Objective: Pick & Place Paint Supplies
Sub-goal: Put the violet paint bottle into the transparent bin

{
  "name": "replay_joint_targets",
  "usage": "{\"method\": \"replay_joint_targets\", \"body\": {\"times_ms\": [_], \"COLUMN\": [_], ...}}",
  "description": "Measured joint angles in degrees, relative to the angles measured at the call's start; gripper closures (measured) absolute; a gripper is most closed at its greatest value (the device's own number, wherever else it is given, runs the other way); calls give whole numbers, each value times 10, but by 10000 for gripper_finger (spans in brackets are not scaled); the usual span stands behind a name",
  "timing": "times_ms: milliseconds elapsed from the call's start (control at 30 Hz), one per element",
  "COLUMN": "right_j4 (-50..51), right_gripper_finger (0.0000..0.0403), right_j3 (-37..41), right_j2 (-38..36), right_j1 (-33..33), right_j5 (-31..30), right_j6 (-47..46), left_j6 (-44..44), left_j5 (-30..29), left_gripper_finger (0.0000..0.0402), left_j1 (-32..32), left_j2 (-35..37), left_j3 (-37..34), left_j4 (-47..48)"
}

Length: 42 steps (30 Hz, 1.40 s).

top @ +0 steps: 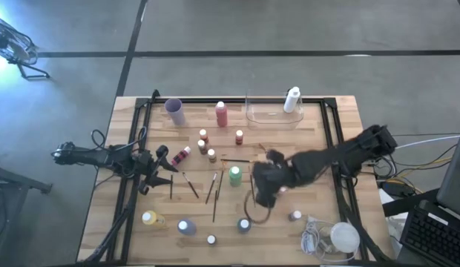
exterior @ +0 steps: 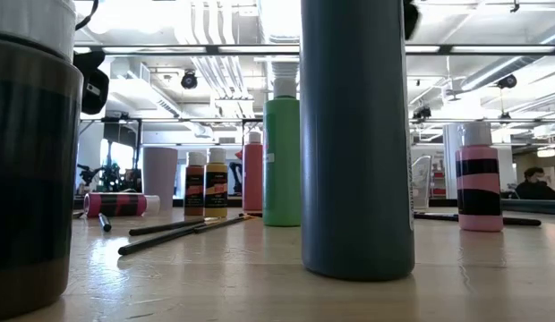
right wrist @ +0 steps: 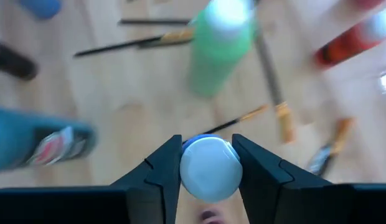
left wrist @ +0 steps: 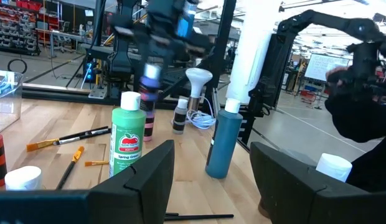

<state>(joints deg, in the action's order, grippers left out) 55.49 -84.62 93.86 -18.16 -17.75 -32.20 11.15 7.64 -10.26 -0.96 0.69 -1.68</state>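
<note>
My right gripper (top: 263, 185) hangs over the table's middle, shut on a small bottle with a white cap (right wrist: 210, 167). That bottle shows blurred at the gripper in the left wrist view (left wrist: 148, 93), its body blue. A green bottle (top: 234, 176) stands just left of it, and a blue one (top: 245, 225) stands nearer the front edge. More small bottles (top: 203, 141) and thin paintbrushes (top: 214, 189) lie scattered on the wood. My left gripper (left wrist: 211, 149) waits open at the table's left, pointing level, with nothing between its fingers. My right gripper pinches the bottle at its white cap (right wrist: 187, 167) between its two fingers. They come from above, slanting down. The bottle hangs below them, roughly upright. In the left wrist view its bottom (left wrist: 146, 138) seems well above the table.
A purple cup (top: 174, 111), a red bottle (top: 221, 113) and a clear tray (top: 271, 115) holding a white bottle stand along the far edge. A white round lump with a coiled cord (top: 341, 237) lies at the near right corner. Black frame rails (top: 133, 170) run down both sides.
</note>
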Motion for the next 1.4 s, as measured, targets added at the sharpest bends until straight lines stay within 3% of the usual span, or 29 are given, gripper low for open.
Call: {"method": "replay_joint_targets", "body": {"times_ms": [300,700,1000,1233,1400], "right_j4": [53,35,5,-81,-165], "right_gripper_finger": [288,290,284,285,279], "right_j3": [-52,-33,-20,33,98], "right_j2": [-34,-102,-73,-56,-62], "right_j1": [118,293,436,501,519], "right_j5": [-28,-49,-32,-31,-34], "right_j6": [119,138,142,153,112], "left_j6": [0,0,0,0,0], "left_j5": [0,0,0,0,0], "left_gripper_finger": [186,186,186,186,186], "left_j1": [0,0,0,0,0], "left_j2": [0,0,0,0,0], "left_j3": [0,0,0,0,0], "left_j4": [0,0,0,0,0]}}
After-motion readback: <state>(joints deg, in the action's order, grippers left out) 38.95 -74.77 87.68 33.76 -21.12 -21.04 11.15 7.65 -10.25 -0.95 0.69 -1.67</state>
